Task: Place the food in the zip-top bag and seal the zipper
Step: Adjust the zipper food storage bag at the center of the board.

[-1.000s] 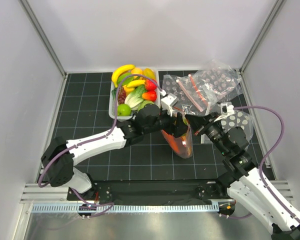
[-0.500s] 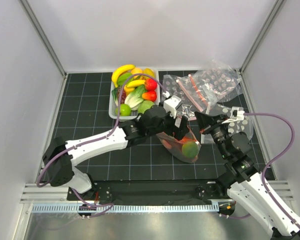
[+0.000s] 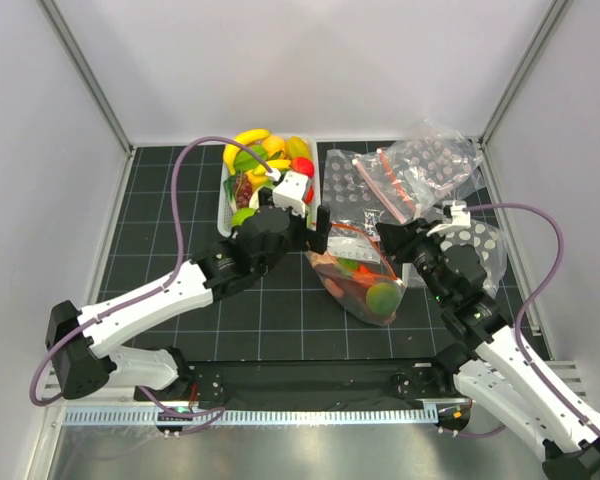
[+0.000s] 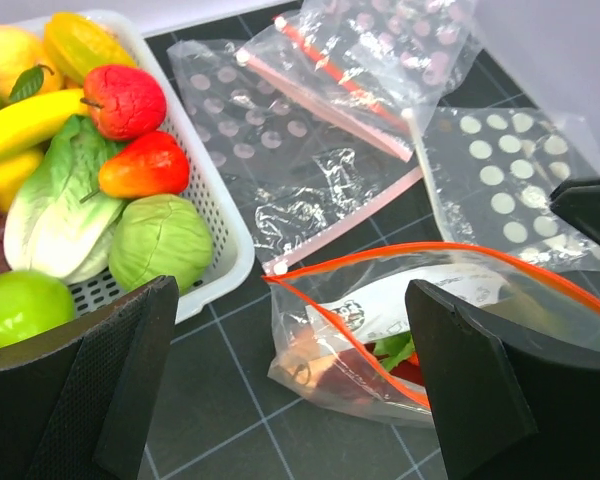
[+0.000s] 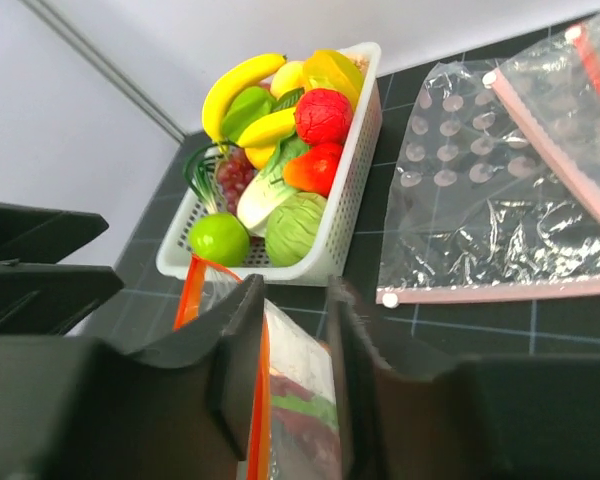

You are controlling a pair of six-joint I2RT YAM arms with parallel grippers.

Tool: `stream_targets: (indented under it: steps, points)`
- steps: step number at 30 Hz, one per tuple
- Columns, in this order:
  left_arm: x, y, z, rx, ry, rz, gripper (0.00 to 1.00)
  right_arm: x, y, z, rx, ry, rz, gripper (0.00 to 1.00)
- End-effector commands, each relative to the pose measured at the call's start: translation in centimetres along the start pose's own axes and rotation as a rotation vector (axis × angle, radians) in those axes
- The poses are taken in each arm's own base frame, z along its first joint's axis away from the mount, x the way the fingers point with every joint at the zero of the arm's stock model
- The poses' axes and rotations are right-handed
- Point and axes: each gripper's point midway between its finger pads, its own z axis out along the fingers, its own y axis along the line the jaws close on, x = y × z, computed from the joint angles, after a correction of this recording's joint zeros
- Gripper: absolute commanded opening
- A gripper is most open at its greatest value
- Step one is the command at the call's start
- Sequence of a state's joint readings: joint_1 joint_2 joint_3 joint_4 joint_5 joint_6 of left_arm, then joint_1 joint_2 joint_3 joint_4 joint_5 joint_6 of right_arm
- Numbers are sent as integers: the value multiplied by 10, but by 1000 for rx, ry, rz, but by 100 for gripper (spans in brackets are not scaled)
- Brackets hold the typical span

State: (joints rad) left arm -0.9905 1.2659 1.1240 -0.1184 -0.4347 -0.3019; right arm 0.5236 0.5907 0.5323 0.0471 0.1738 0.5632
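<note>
Orange-rimmed, one bag (image 4: 365,300) is near the opening right end effector (image 5: 292,300); left end effector (image 4: 300,390) at 9 o'clock gapes empty.

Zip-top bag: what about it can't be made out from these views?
1. Contents: the top view shows two green pieces in the zip-top bag; the rest is a red blur through creased plastic. Left wrist: a white label covers most.
2. Whether the right gripper touches the zipper: right wrist, its own fingers hide any contact; top view, too small.
3. Bag's bottom: left wrist, cut off behind the left fingers.
</note>
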Motion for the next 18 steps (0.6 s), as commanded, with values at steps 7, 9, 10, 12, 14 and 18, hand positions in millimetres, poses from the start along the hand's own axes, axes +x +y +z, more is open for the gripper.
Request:
stream_targets:
  steps: [7, 9, 10, 12, 14, 18]
  points:
    - [5, 26, 7, -90, 24, -43, 100, -16, 41, -1, -151, 69, -137, 59]
    - [4, 37, 5, -132, 20, -67, 100, -10, 37, 4, -121, 123, -162, 57]
    - [0, 50, 2, -170, 5, -82, 100, -8, 35, 6, -109, 142, -172, 56]
    - [0, 64, -3, -198, -6, -120, 100, 0, 39, 8, -130, 194, -185, 55]
    - [-8, 83, -9, -220, -36, -170, 100, 10, 39, 12, -135, 237, -189, 54]
    - [-3, 106, -11, -282, -50, -205, 100, 21, 36, 18, -127, 298, -202, 53]
